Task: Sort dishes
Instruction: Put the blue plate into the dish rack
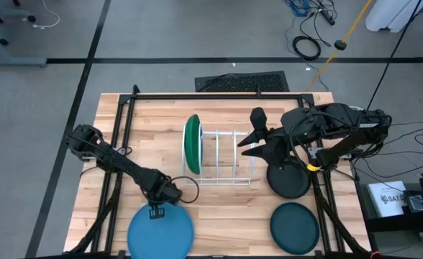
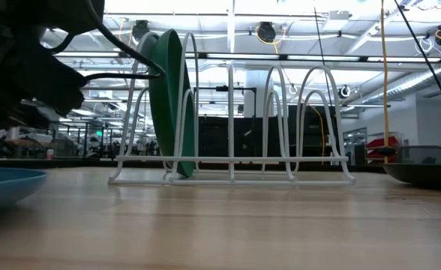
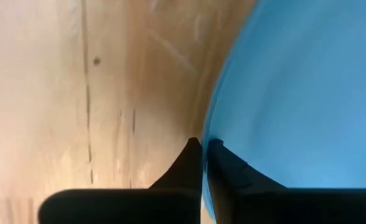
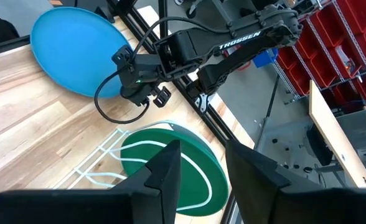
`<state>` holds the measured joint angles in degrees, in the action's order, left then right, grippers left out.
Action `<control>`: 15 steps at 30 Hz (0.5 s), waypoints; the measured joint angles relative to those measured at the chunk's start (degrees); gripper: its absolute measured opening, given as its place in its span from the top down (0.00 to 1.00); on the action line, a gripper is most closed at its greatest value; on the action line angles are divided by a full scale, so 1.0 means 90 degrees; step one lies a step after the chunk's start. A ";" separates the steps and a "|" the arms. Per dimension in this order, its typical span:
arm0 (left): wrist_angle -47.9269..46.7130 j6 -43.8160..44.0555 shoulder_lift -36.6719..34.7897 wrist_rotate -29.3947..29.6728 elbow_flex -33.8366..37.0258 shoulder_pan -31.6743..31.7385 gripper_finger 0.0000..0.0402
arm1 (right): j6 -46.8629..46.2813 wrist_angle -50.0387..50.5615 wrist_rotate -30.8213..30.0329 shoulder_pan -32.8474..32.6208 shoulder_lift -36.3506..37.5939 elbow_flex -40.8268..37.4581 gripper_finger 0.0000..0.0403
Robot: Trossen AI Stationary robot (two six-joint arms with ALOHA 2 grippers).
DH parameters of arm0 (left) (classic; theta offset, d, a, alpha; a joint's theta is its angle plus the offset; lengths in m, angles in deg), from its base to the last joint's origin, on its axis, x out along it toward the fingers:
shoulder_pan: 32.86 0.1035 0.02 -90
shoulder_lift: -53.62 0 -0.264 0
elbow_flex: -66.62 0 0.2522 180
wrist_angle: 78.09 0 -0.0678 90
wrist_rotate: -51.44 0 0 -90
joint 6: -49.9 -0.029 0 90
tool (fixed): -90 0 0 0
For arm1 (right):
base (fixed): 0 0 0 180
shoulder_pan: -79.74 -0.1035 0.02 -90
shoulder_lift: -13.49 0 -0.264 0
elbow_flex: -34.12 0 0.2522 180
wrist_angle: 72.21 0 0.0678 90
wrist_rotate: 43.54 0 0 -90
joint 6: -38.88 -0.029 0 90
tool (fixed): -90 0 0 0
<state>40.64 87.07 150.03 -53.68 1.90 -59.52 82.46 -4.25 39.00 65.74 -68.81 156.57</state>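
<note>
Left fingers: both dark fingers (image 3: 195,165) are lying pressed together, pinching the rim of the light blue plate (image 3: 295,93); one finger is sitting inside the rim and one outside it.
Left gripper: the left gripper (image 1: 156,211) is standing in the lower left part of the high view, at the upper edge of the light blue plate (image 1: 161,232).
Right fingers: the two fingers (image 4: 164,171) are standing apart with a clear gap between them, and nothing is sitting in the gap.
Right gripper: the right gripper (image 1: 249,141) is hanging in the middle right of the high view, just beside the right end of the white rack (image 1: 222,158), with both tips pointing left toward it.
Green plate: the green plate (image 1: 191,144) is standing on its edge in the left end of the rack; in the low view the green plate (image 2: 168,97) is leaning a little between the white wires (image 2: 280,112).
Light blue plate: it is lying flat on the wooden table (image 1: 226,208) at the lower left of the high view, reaching the lower edge of the frame.
Black plate: the black plate (image 1: 289,181) is lying flat on the table to the right of the rack, partly under the right arm.
Dark teal plate: the dark teal plate (image 1: 295,227) is lying flat at the lower right of the high view, just below the black plate and apart from it.
</note>
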 joint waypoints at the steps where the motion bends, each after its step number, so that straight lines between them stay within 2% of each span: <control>1: -0.0065 0.0061 -0.0011 -0.0003 0.0002 0.0000 0.98 | 0.0000 -0.0009 0.0001 0.0000 0.0000 0.0000 0.71; 7: -0.0374 0.0418 -0.0247 0.0113 0.0018 0.0011 0.98 | 0.0017 -0.0103 0.0002 0.0000 0.0000 0.0000 0.71; 15: -0.1621 0.0975 -0.0779 0.0654 -0.0447 0.0017 0.99 | 0.0074 -0.0279 0.0004 0.0000 0.0000 0.0000 0.71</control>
<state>26.05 95.84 143.02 -47.79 -2.12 -59.36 83.12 -6.76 39.03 65.74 -68.81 156.57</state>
